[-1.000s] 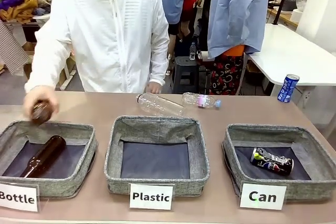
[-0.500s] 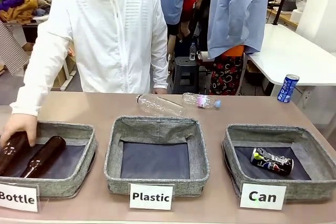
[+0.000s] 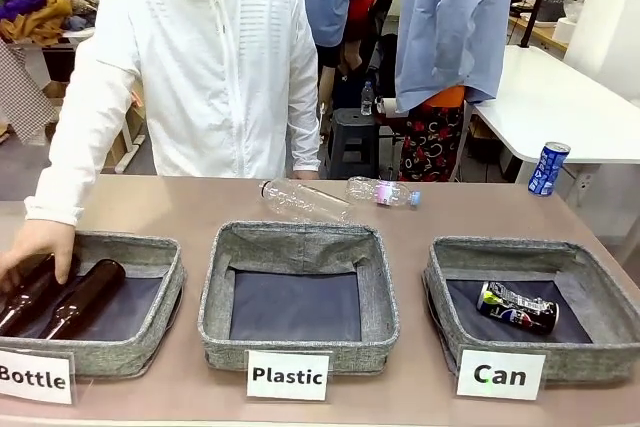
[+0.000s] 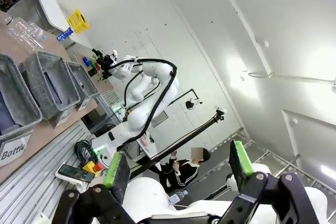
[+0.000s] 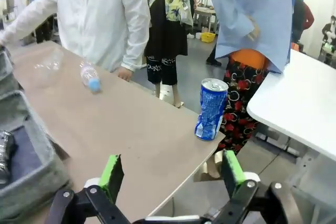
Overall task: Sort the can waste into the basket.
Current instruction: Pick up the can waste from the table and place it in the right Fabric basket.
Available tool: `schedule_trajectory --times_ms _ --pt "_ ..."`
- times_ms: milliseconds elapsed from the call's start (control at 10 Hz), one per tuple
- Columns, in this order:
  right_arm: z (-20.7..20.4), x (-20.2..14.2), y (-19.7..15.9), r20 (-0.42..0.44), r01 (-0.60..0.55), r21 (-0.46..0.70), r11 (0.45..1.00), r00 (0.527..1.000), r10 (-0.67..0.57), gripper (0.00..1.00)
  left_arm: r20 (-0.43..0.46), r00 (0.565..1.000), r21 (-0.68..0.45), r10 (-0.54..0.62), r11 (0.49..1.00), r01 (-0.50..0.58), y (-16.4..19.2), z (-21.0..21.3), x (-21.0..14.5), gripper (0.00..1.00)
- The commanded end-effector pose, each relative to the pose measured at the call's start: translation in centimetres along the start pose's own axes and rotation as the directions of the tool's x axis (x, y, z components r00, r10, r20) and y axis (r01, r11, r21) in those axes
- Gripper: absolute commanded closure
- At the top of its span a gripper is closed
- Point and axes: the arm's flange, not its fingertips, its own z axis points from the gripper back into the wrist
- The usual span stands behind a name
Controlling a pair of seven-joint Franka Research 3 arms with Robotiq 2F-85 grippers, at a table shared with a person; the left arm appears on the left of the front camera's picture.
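Note:
A blue can [image 3: 548, 168] with white marks stands upright at the table's far right corner. In the right wrist view this blue can [image 5: 211, 109] stands ahead of my open right gripper [image 5: 171, 171], a little to its right and well beyond the fingertips. A dented black can [image 3: 517, 308] lies on its side in the grey basket [image 3: 510, 250] behind the "Can" card [image 3: 500, 375]. That basket's wall [image 5: 31, 145] shows at the left of the right wrist view. My left gripper [image 4: 178, 163] is open and empty, pointing up into the room away from the table.
The person's hand [image 3: 40, 244] rests on one of two brown bottles [image 3: 85, 297] in the "Bottle" basket [image 3: 150, 247]. The "Plastic" basket [image 3: 300, 237] holds nothing. Two clear plastic bottles [image 3: 305, 199] lie behind it. A white table [image 3: 560, 97] stands at the far right.
The person's hand has brought a brown bottle down into the "Bottle" basket, beside the one lying there. The cans have not moved, but both grippers have.

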Motion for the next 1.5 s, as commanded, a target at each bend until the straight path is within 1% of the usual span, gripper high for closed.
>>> schedule_trajectory --times_ms 0,100,200,300,400,600,700,800,900,1100,1200,1400 --pt "-2.4 -0.7 -1.5 -0.009 -0.091 -0.078 0.993 0.996 0.091 0.0 -0.004 1.0 -0.01 0.001 1.0 -0.001 -0.4 0.1 -0.4 0.0" --pt "-3.5 -1.7 -2.1 -0.017 -0.09 -0.095 0.991 0.996 0.089 0.0 -0.004 1.0 -0.01 0.001 1.0 -0.001 -0.4 0.1 -0.4 0.0" --pt "-4.5 -2.4 -2.5 -0.006 -0.085 -0.118 0.989 0.996 0.085 0.0 -0.004 1.0 -0.01 0.001 1.0 -0.001 -0.4 0.1 -0.4 0.0" --pt "-5.3 -2.7 -2.9 0.033 -0.083 -0.16 0.984 0.995 0.089 0.0 -0.004 1.0 -0.01 0.001 1.0 -0.001 -0.4 0.1 -0.4 0.0" --pt "-6.4 -3.0 -3.0 0.047 -0.072 -0.173 0.982 0.996 0.082 0.0 -0.004 1.0 -0.01 0.001 1.0 -0.001 -0.4 0.1 -0.4 0.0" --pt "-8.5 -3.6 -3.9 0.055 -0.019 -0.174 0.985 0.998 0.028 0.0 0.001 1.0 0.0 -0.003 1.0 0.003 0.0 0.0 0.0 0.0" --pt "-9.4 -3.7 -4.0 0.055 0.004 -0.164 0.986 0.998 0.006 0.0 -0.055 0.998 0.016 0.03 0.999 -0.029 1.3 -2.1 0.9 0.0" --pt "-10.4 -3.6 -4.1 0.071 0.028 -0.162 0.986 0.997 -0.017 0.0 -0.134 0.988 0.017 0.07 0.998 -0.068 3.0 -5.2 1.9 0.0" --pt "-11.1 -3.6 -4.2 0.073 0.044 -0.167 0.985 0.997 -0.032 0.0 -0.168 0.982 0.057 0.087 0.995 -0.079 4.6 -8.3 2.7 0.0" --pt "-12.1 -3.4 -4.5 0.071 0.064 -0.169 0.984 0.996 -0.052 0.0 -0.246 0.961 0.065 0.126 0.991 -0.113 7.2 -13.9 3.2 0.0" --pt "-13.0 -3.3 -4.5 0.066 0.067 -0.161 0.985 0.996 -0.057 0.0 -0.264 0.956 0.089 0.131 0.99 -0.112 9.0 -17.0 3.0 0.0" --pt "-14.6 -3.2 -4.6 0.08 0.065 -0.174 0.983 0.995 -0.052 0.0 -0.365 0.916 0.061 0.164 0.986 -0.152 11.4 -21.9 1.0 0.0"
